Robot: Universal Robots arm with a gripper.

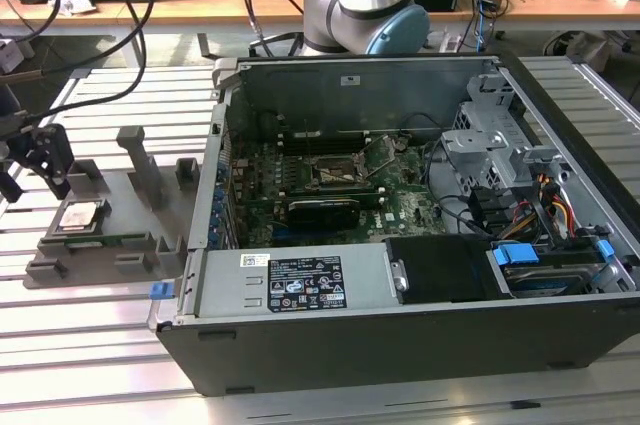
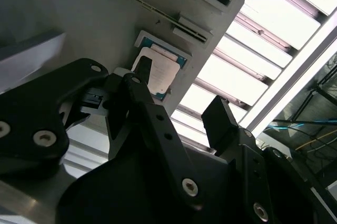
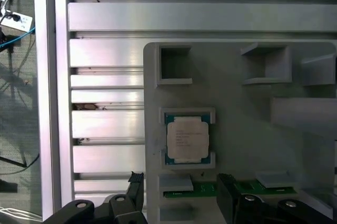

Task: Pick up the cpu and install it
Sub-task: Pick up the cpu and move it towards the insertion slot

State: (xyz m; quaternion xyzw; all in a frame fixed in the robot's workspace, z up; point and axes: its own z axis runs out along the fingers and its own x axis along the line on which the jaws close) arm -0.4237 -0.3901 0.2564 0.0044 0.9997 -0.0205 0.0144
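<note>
Approach to the pick. The hand point(image 1: 40, 157) hangs over the grey holder point(image 1: 128, 207) at the exterior view's left of the open computer case point(image 1: 420, 340). Its two black fingers point(image 3: 135, 182) stand wide apart with nothing between them.

The cpu point(image 3: 187, 138) lies flat in a shallow square recess of the holder, silver top up and green rim showing. The holder rests on the slatted bench point(image 1: 90, 355), well apart from the socket point(image 1: 338, 171) on the board inside the case.

In the first wrist view the cpu sits roughly on the line midway between the fingers, so the aim looks sound. A good grasp probably calls for a straight, level descent, with the fingers meeting two opposite edges of the chip. They should stay clear of the raised corners of the recess.

In the second wrist view one finger covers a corner of the cpu point(image 2: 162, 74). How far the fingertips stand above the chip cannot be judged. Whether the socket's frame stands open is hard to make out.
</note>
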